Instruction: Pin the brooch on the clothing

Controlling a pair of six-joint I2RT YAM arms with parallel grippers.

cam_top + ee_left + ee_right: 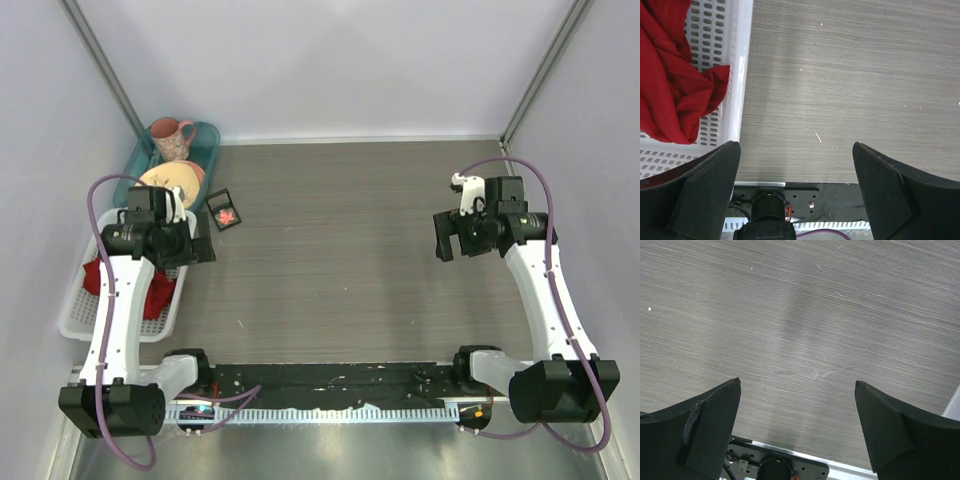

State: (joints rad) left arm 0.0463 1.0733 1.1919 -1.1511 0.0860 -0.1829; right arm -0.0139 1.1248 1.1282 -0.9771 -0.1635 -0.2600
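White slotted basket [70, 318]: holds red T-shirt [675, 85], crumpled, not yet laid out for pinning.
Left gripper [795, 150]: spread, empty, beside basket, likely poised for the shirt.
Small black box [219, 198]: pink brooch [228, 214] inside.
Right gripper [797, 385]: spread, empty, over table [800, 315].

Seen from above, the left arm [128, 280] covers most of the red shirt [158, 292] in its basket [72, 322]. The left wrist view crops the shirt at its left edge. The brooch [228, 214] is a pink shape in the black box [218, 203], spiky like a flower or leaf. The wrist views crop the left fingers [705, 195] and right fingers [900, 435] at the bottom.
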